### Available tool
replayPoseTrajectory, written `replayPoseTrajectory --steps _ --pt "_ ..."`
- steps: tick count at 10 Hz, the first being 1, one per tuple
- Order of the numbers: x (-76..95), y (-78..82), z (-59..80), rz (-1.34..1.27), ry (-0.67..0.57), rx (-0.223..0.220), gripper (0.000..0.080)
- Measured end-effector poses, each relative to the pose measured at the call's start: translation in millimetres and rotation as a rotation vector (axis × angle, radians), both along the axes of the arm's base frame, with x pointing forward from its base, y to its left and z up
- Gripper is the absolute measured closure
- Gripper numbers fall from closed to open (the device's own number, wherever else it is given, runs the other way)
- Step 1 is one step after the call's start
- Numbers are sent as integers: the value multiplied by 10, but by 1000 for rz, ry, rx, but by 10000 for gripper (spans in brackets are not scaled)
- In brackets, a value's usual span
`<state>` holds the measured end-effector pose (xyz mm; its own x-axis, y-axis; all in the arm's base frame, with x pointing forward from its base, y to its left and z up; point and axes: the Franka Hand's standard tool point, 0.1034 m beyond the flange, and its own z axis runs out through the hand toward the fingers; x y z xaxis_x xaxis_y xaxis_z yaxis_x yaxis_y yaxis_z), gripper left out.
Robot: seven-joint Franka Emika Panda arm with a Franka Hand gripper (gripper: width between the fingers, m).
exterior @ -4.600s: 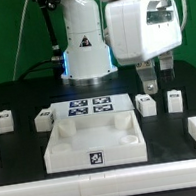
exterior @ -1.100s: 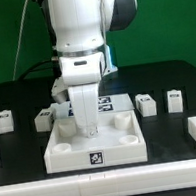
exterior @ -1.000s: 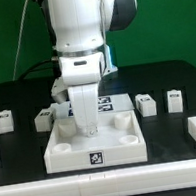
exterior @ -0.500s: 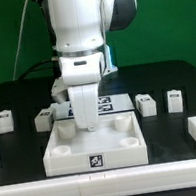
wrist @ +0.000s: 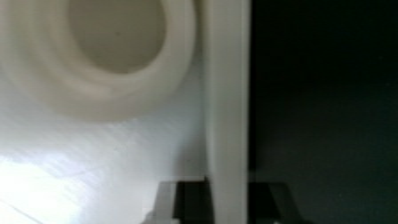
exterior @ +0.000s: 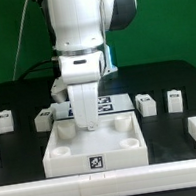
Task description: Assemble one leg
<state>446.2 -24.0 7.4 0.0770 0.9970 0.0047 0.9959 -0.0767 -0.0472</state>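
The exterior view was bright and evenly lit. The white arm (exterior: 76, 28) was close to washed out against the black surface (exterior: 15, 97), where each leg (exterior: 173, 99) threw only a faint, soft shadow, and fine detail was coarse. The wrist view was badly out of focus, with glare bleaching one corner of the white tray (wrist: 107, 150) and the far side lost in darkness.

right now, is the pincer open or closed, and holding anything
pincer: looks closed on the back wall of the white tray, one finger on each side of it.
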Motion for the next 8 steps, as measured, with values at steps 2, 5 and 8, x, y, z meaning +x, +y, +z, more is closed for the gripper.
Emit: replayPoseTrajectory --steps 2,5,8 --pt "1 6 0 1 0 0 739" --pt "67 418 9 4 -6 11 739" --pt "233 684 -1 49 -15 22 739"
